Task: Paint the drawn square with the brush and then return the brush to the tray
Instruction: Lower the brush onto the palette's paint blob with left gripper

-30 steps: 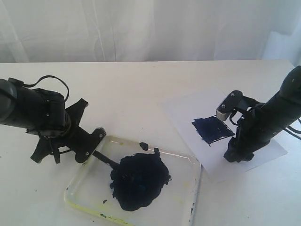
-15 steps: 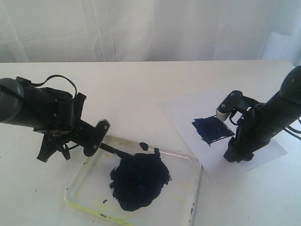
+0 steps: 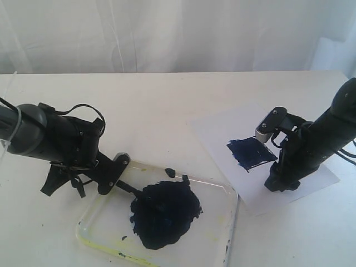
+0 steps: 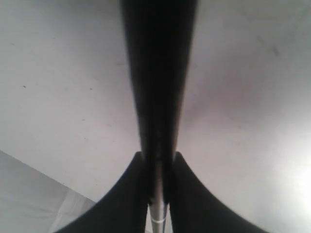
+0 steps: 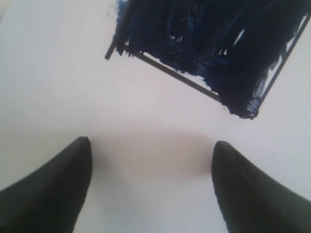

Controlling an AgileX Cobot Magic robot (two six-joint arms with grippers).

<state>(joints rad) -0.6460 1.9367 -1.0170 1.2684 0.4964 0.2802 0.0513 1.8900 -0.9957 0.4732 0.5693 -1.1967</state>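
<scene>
By the tray (image 3: 232,214), left hand (image 3: 113,170) pinches the brush (image 3: 127,189).
Beside the painted square (image 3: 251,153), right hand (image 5: 151,158) gapes wide, empty.

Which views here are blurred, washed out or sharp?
Exterior view: backdrop and white table washed out, the shallow clear plastic tray faint against them. Left wrist view: the long black brush too close, out of focus. Right wrist view: the blue-black painted square sharp, strokes visible.
</scene>
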